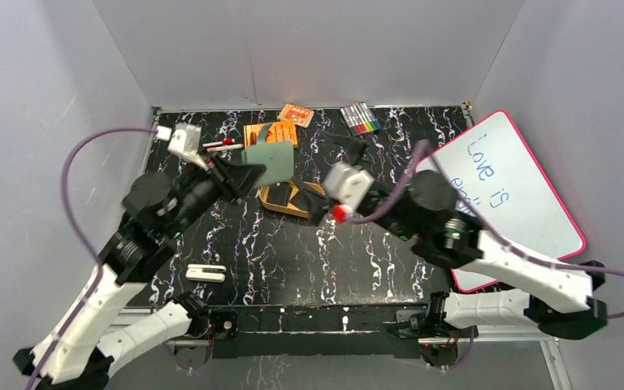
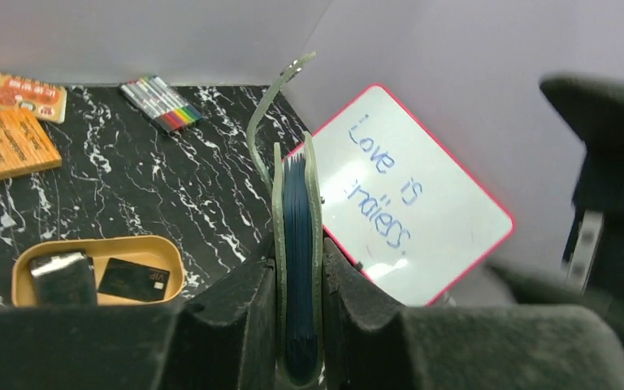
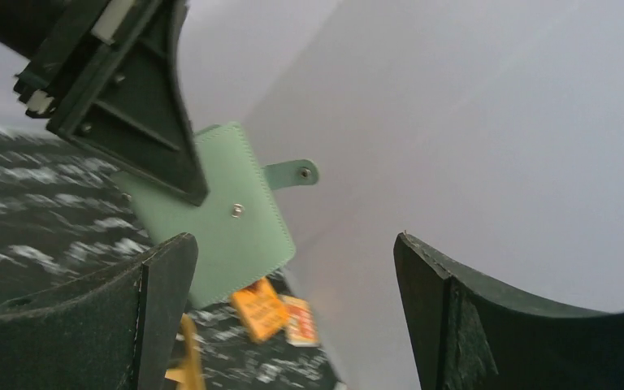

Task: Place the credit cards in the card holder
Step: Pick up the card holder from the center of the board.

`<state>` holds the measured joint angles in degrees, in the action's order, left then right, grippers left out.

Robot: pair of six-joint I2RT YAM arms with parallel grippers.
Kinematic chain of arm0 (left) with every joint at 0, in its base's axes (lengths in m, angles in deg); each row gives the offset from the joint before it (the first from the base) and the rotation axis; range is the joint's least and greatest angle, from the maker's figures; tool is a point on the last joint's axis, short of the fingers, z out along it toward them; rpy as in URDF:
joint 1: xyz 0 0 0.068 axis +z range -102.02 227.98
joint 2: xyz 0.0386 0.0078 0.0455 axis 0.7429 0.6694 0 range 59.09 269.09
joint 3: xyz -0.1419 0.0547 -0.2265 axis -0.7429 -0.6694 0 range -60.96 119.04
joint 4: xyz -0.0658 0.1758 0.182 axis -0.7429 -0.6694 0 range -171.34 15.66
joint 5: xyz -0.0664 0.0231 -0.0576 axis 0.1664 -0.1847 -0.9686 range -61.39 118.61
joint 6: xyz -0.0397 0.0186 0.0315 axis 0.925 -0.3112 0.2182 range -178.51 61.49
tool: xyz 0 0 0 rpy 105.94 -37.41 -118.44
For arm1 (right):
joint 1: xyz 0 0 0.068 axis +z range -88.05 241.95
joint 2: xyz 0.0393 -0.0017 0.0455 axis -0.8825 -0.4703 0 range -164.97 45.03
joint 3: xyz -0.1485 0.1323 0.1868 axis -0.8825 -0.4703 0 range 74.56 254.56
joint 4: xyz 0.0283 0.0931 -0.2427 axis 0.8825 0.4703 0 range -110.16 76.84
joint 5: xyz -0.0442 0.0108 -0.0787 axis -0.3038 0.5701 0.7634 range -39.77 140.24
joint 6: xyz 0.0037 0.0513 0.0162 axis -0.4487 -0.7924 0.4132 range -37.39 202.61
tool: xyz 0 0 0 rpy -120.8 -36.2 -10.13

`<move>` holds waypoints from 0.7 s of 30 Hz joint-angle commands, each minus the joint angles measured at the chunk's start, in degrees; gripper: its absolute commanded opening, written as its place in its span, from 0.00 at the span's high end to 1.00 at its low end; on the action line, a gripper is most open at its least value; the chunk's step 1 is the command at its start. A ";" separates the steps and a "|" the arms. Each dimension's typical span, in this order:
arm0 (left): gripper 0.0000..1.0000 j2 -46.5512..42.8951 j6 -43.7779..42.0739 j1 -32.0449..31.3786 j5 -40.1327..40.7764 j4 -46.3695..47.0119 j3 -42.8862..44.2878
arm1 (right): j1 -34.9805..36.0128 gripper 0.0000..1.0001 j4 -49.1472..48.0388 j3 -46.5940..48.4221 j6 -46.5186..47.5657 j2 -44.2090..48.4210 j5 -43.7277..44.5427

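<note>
My left gripper (image 1: pixel 252 174) is shut on the green card holder (image 1: pixel 270 162) and holds it up above the table. In the left wrist view the card holder (image 2: pixel 296 203) stands edge-on between my fingers, with its snap strap curling upward. A tan tray (image 2: pixel 158 248) on the table holds a black credit card (image 2: pixel 134 279) with a small pale mark, and a second dark card (image 2: pixel 62 280) beside it. My right gripper (image 1: pixel 318 210) is open and empty, high above the table. In the right wrist view the card holder (image 3: pixel 236 227) hangs just beyond my open right gripper (image 3: pixel 292 244).
An orange booklet (image 1: pixel 270 132) and a small orange pack (image 1: pixel 296 114) lie at the back. A set of markers (image 1: pixel 360 119) lies at the back right. A pink-edged whiteboard (image 1: pixel 512 195) leans at the right. A white object (image 1: pixel 205 273) lies at the front left.
</note>
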<state>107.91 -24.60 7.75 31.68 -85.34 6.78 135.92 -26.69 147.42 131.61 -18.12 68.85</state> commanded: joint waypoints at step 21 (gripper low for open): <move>1.00 -13.00 -31.68 0.08 -48.42 -9.56 5.98 | -20.00 0.04 7.55 7.60 -66.71 -0.49 -73.57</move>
<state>94.38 -50.63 7.73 -13.37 -93.93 9.45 117.14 -10.49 155.27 74.01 -19.94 4.89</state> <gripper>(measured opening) 0.177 0.962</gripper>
